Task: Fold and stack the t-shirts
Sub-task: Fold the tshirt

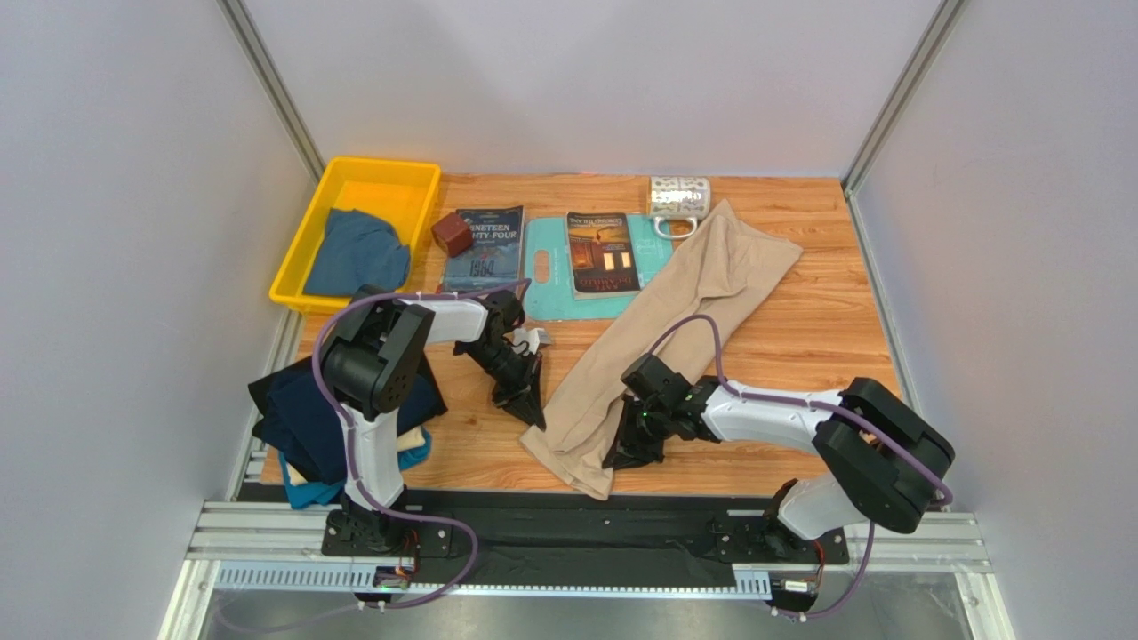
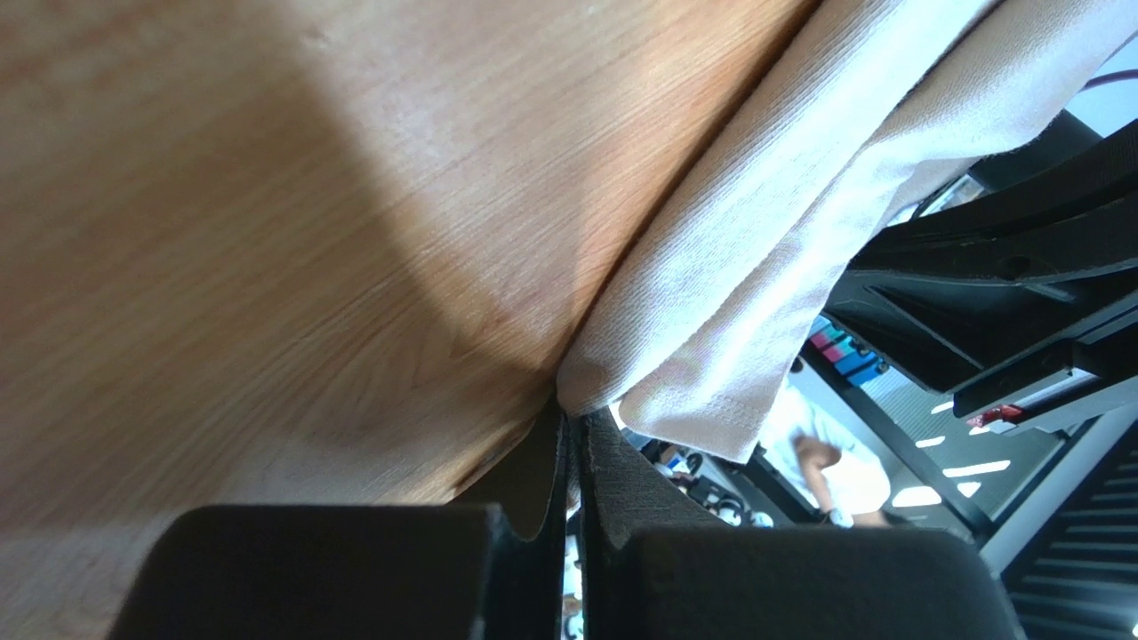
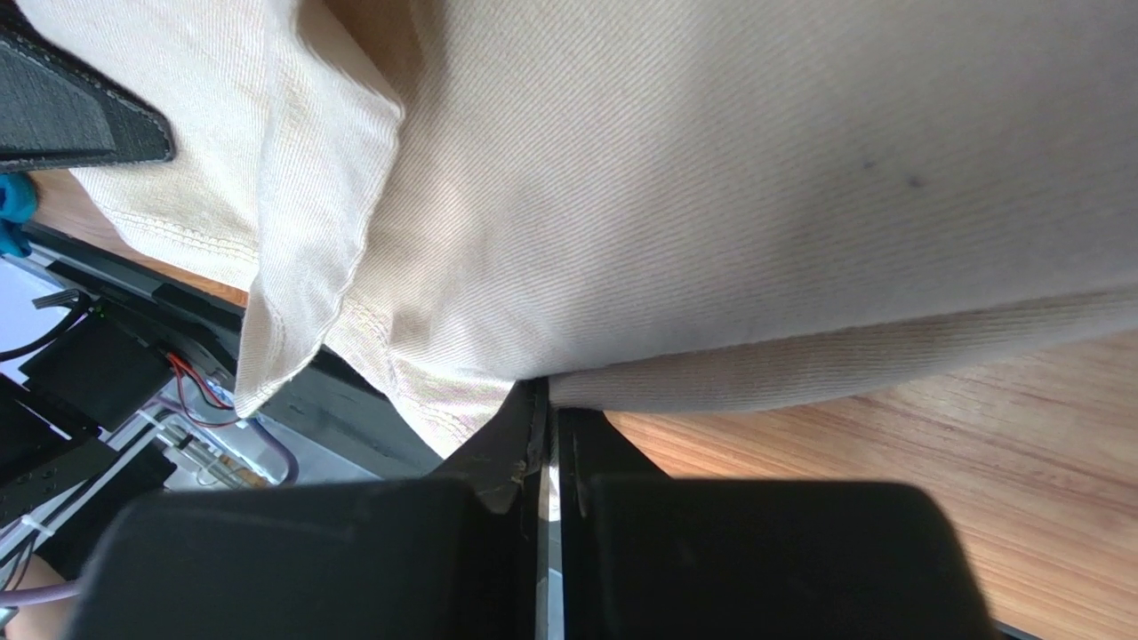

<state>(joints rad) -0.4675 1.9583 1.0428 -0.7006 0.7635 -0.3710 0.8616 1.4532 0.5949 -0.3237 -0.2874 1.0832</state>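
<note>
This looks like a robot lab. A wooden table (image 1: 828,320) sits in a small booth with plain grey walls (image 1: 134,200) and metal corner posts (image 1: 274,87). At 6 o'clock a metal rail (image 1: 588,540) holds the left arm (image 1: 367,360) at 7 o'clock and the right arm (image 1: 802,414) at 5 o'clock, with purple cables (image 1: 689,319) looping off them.

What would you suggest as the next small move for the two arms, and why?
The left pincer and right pincer are each shut on an edge at the near end of the beige t-shirt, which lies bunched in a long strip on the table. I would probably raise both together a little; a gentle lift should show whether both grips hold before folding.
</note>
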